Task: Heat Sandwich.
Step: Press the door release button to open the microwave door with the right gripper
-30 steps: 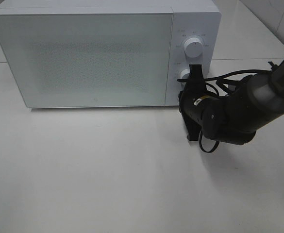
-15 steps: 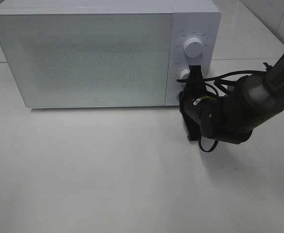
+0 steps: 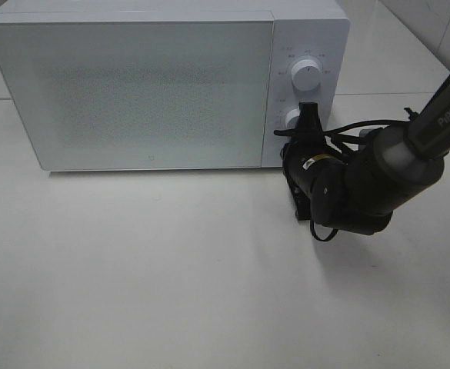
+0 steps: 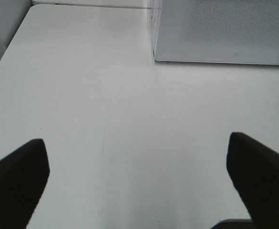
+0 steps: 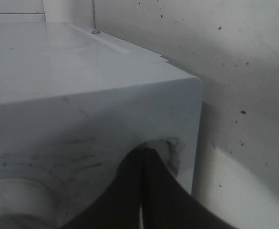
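Right gripper (image 3: 310, 110) is sitting with fingers pressed together, tips at the door button below the lower knob (image 3: 292, 118) of the microwave (image 3: 132, 92); can't tell if it's touching. Door (image 3: 132, 115) is sitting closed. Left gripper (image 4: 135, 143) is hanging spread wide over the table (image 4: 106, 86), gripping nothing, near the microwave's corner. Sandwich isn't showing in any view, so I can't tell where it is.

Right fingers (image 3: 310, 118) closed, tips at microwave (image 3: 132, 84) door button.
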Motion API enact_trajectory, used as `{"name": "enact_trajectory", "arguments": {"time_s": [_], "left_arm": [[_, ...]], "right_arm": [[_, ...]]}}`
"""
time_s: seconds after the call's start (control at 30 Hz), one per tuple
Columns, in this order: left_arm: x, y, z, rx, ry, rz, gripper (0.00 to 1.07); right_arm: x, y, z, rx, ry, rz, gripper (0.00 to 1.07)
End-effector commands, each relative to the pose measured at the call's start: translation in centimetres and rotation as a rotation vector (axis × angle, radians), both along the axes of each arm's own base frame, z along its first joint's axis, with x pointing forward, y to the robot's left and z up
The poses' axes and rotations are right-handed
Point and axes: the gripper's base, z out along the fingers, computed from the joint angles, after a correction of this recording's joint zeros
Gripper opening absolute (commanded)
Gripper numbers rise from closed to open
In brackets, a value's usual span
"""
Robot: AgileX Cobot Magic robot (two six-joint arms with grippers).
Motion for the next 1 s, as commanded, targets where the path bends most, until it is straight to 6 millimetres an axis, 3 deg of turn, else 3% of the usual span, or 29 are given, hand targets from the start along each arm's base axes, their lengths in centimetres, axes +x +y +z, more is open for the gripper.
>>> {"name": "enact_trajectory", "arguments": {"time_s": [0.03,0.3,1.0], "left_arm": [[-0.2,0.0,0.1,0.000,-0.029,-0.004,0.96],[-0.2,0.0,0.1,0.000,-0.029,-0.004,0.96],[-0.2,0.0,0.1,0.000,-0.029,-0.004,0.96]], "right_arm": [[3.6,-0.5,5.0,0.014,-0.357,-0.063,0.00],[5.1,0.4,4.4,0.023,-0.344,-0.039,0.00],[4.4,0.6,4.5,0.052,-0.226,-0.001,0.00]]}}
